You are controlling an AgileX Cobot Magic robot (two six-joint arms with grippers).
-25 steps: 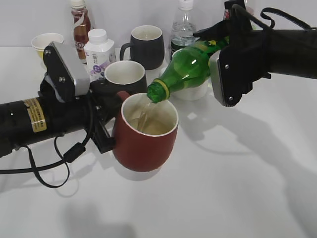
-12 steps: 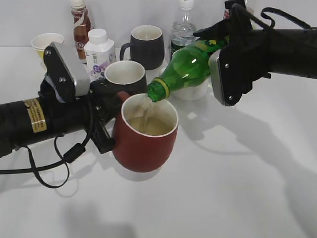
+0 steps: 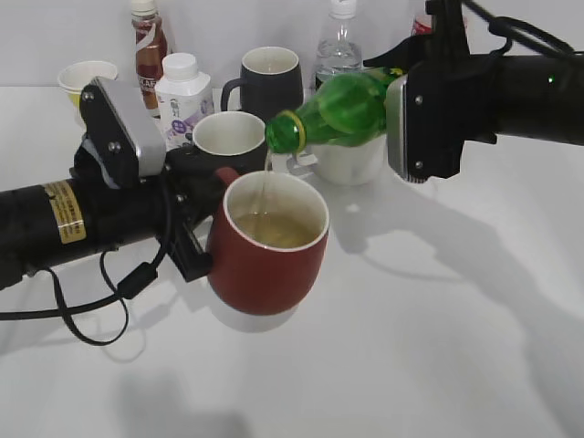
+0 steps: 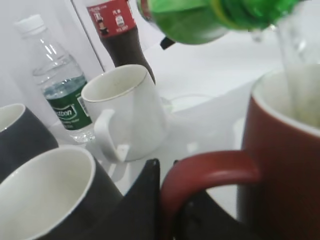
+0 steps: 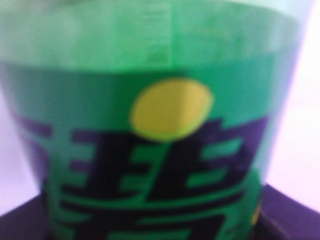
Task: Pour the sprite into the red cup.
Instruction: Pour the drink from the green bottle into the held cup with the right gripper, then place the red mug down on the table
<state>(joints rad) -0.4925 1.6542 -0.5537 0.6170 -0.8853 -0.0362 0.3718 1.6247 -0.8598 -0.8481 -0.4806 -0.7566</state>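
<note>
The sprite (image 3: 345, 108) is a green bottle held almost level, uncapped, with its mouth above the far rim of the red cup (image 3: 265, 269). A thin stream falls from the mouth into the cup, which holds pale liquid. My right gripper (image 3: 401, 91) is shut on the bottle's body; the label fills the right wrist view (image 5: 160, 150). My left gripper (image 3: 193, 239) is shut on the red cup's handle (image 4: 210, 170) and holds the cup upright well above the table. Its black fingers (image 4: 166, 167) pinch the handle.
Close behind the cup stand a black mug (image 3: 230, 137) and a white mug (image 3: 351, 160). Farther back are another black mug (image 3: 271, 82), a clear water bottle (image 3: 338, 50), a white milk bottle (image 3: 181, 96), a brown bottle (image 3: 148, 46), a yellow paper cup (image 3: 87, 80) and a cola bottle (image 4: 120, 35).
The sprite bottle has risen and tipped back toward level. Its mouth has moved up and slightly left, and the stream has thinned. The red cup and left arm have not moved.
</note>
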